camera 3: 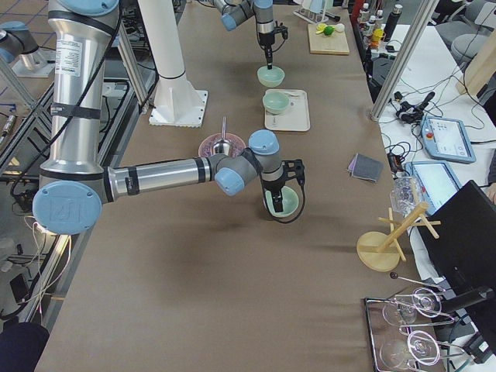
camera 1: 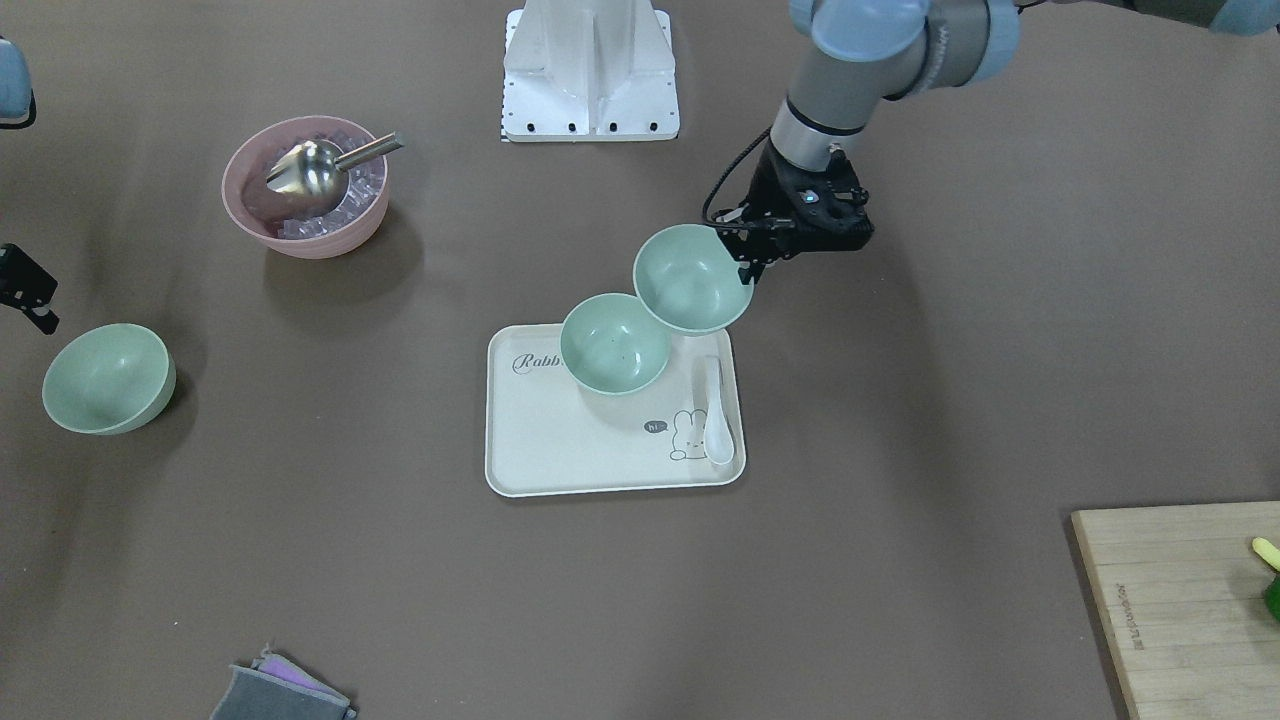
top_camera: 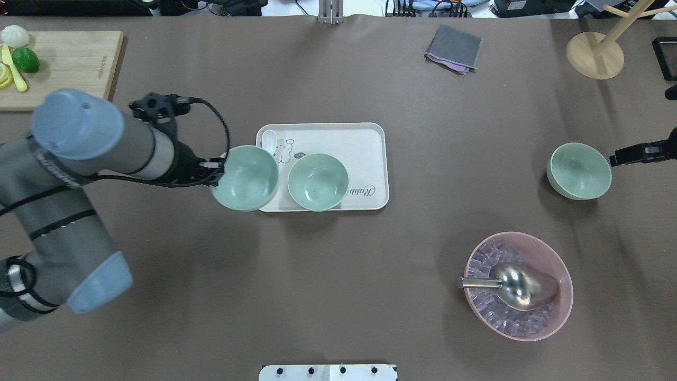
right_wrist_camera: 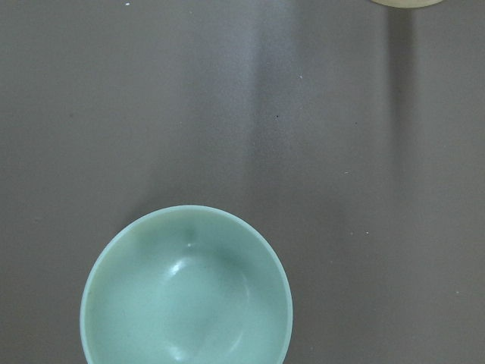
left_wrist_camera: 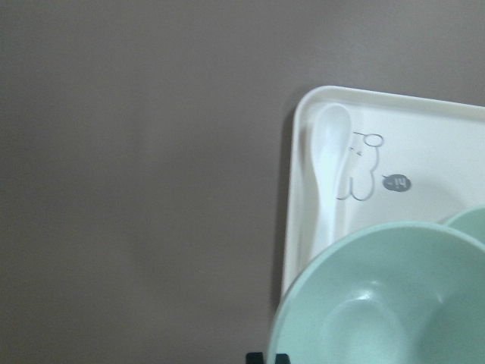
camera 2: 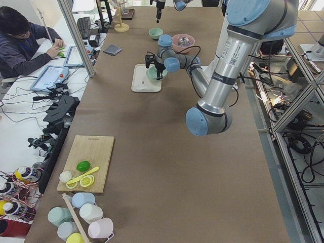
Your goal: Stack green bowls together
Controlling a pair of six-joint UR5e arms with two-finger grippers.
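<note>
The left gripper (top_camera: 214, 172) pinches the rim of a green bowl (top_camera: 244, 178) and holds it upright over the tray (top_camera: 370, 138) at the edge on the robot's left. Just beside it, a second green bowl (top_camera: 318, 181) stands on the tray. A white spoon (top_camera: 268, 141) lies along the tray's edge by a rabbit drawing, its handle partly hidden under the raised bowl. Well apart, on the robot's right, a third green bowl (top_camera: 579, 170) sits on the table with the right gripper (top_camera: 616, 157) near it; I cannot tell whether its fingers are spread.

That makes three green bowls, one tray and one spoon, plus one pink bowl (top_camera: 561, 267) of ice with one metal scoop (top_camera: 515, 286).

From the front the raised bowl overlaps the second bowl's rim, while from overhead a thin gap shows between them. The right wrist view shows the third bowl from above, with no fingers in frame
</note>
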